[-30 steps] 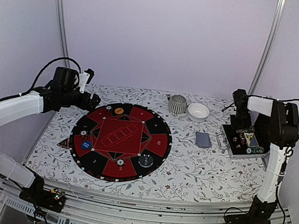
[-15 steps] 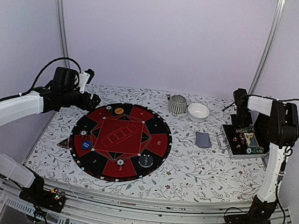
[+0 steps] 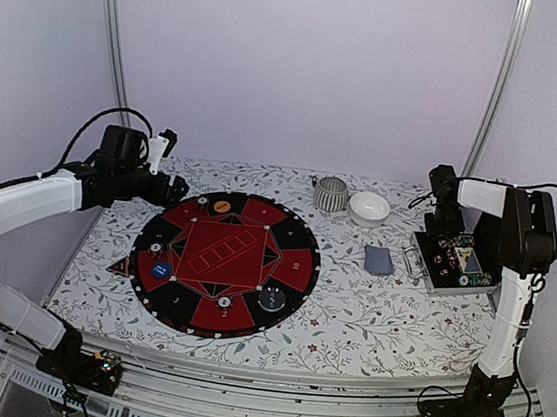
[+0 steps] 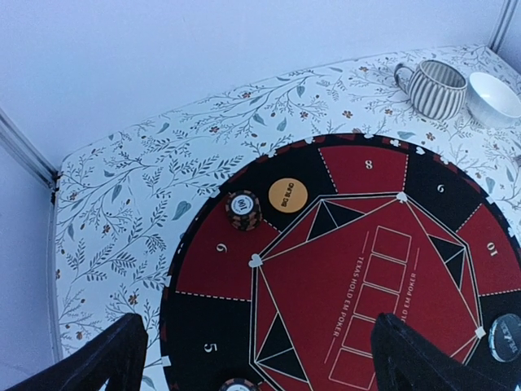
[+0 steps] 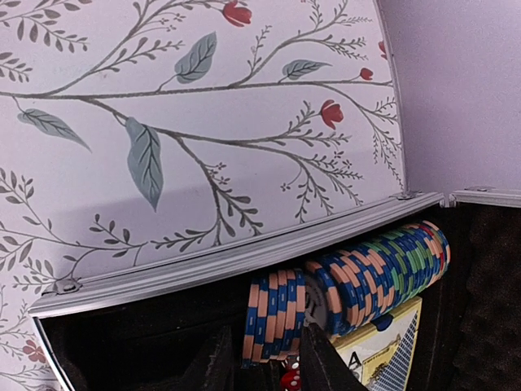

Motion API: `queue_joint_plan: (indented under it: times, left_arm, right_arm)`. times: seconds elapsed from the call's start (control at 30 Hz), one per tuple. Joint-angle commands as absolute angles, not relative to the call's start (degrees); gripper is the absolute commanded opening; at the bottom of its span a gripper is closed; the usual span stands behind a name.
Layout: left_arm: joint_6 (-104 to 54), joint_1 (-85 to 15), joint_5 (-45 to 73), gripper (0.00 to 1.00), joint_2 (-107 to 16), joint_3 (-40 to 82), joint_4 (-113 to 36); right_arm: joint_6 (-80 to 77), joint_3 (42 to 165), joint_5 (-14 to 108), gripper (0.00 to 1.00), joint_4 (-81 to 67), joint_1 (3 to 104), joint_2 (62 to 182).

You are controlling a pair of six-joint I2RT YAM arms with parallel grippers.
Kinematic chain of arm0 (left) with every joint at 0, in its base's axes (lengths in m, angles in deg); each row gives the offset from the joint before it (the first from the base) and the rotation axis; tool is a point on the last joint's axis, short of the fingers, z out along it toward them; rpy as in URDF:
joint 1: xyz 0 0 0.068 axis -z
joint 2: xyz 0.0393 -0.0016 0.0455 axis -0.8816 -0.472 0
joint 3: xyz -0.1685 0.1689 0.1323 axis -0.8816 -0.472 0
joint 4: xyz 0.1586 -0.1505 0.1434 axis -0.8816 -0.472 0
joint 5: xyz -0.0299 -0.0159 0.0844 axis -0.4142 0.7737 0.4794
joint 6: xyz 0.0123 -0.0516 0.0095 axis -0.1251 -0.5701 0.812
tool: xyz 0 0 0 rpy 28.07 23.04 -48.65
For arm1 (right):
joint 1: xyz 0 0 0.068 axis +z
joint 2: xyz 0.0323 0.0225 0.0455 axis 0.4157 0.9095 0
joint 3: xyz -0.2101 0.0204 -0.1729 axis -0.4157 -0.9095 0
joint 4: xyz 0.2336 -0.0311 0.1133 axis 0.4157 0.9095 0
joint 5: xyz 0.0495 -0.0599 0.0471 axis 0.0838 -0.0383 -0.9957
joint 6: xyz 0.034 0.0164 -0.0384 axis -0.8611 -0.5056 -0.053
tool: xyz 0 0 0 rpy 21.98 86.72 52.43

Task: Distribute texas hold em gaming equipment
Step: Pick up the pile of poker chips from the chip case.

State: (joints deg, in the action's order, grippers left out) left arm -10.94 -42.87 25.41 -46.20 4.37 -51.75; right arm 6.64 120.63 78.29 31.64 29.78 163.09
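**Right gripper (image 5: pixel 264 358) slid a little left and pinched in**

It is down in the case (image 5: pixel 203 265), clenched on a small stack of chips (image 5: pixel 273 314). Next, I think, it must lift them straight up past the rim, then carry them to the mat (image 4: pixel 383 269). Left gripper (image 4: pixel 259 342) hangs wide open above the mat, empty. Cards (image 3: pixel 378 260) and open table (image 3: pixel 346 322) lie between.

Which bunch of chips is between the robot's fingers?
The short orange-and-blue stack. The longer row beside it has green chips too and sits to one side.
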Motion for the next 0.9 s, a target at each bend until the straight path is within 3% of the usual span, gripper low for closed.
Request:
queue_joint_plan:
  times: [0.0, 0.6, 0.87]
  left_arm:
    - [-10.41, -42.52, 24.08, 0.98, -47.07, 4.01, -51.62]
    - [-10.3, -42.54, 23.31, 0.98, -47.39, 4.01, -51.94]
    - [-9.96, -42.57, 23.2, 0.98, -47.21, 3.97, -52.06]
  right_arm:
    - [5.97, 119.3, 77.93, 0.3, 32.13, 29.75, 163.51]
    - [7.35, 122.84, 82.32, 0.35, 32.98, 27.26, 167.6]
    - [7.94, 125.0, 77.3, 0.08, 32.97, 26.65, 167.06]
